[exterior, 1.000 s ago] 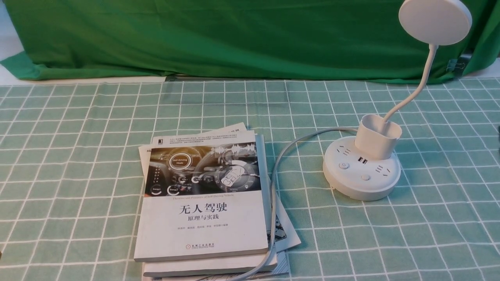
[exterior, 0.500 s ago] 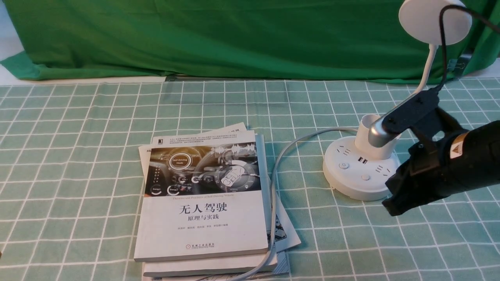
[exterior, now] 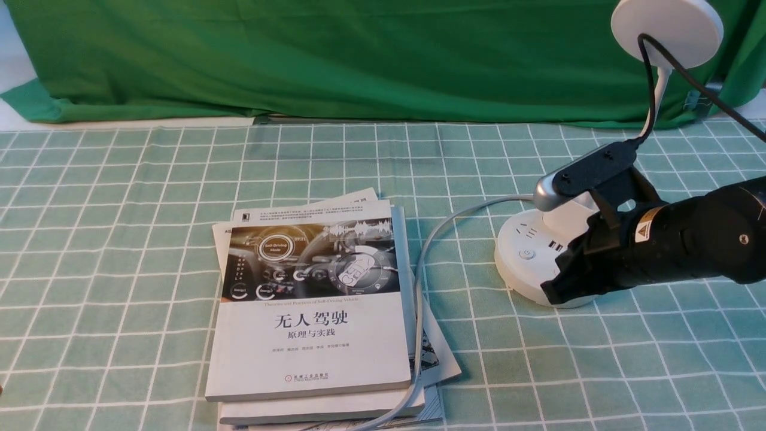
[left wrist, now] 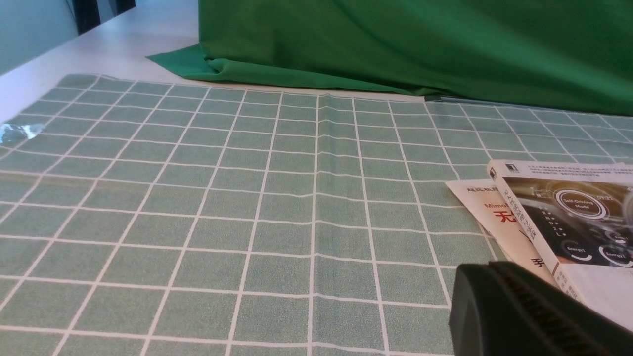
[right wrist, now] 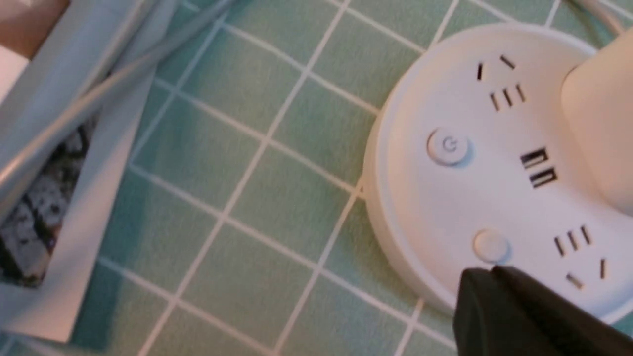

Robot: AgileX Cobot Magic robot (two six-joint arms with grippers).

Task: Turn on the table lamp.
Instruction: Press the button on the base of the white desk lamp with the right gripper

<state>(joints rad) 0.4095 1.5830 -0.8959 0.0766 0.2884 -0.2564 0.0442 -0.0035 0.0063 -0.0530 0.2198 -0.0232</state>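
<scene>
Above the lamp base [exterior: 516, 269], the right gripper [exterior: 553, 292], jaws pressed together, points at the unmarked button [right wrist: 489, 244] just ahead.

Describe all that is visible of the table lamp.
The table lamp is white, plastic-looking, seemingly unlit: flat disc head, thin curved neck, cup holder, round base with sockets and two buttons. It stands on the checked cloth; its grey cord lies over the books. The shut right gripper hovers by the plain button.
</scene>
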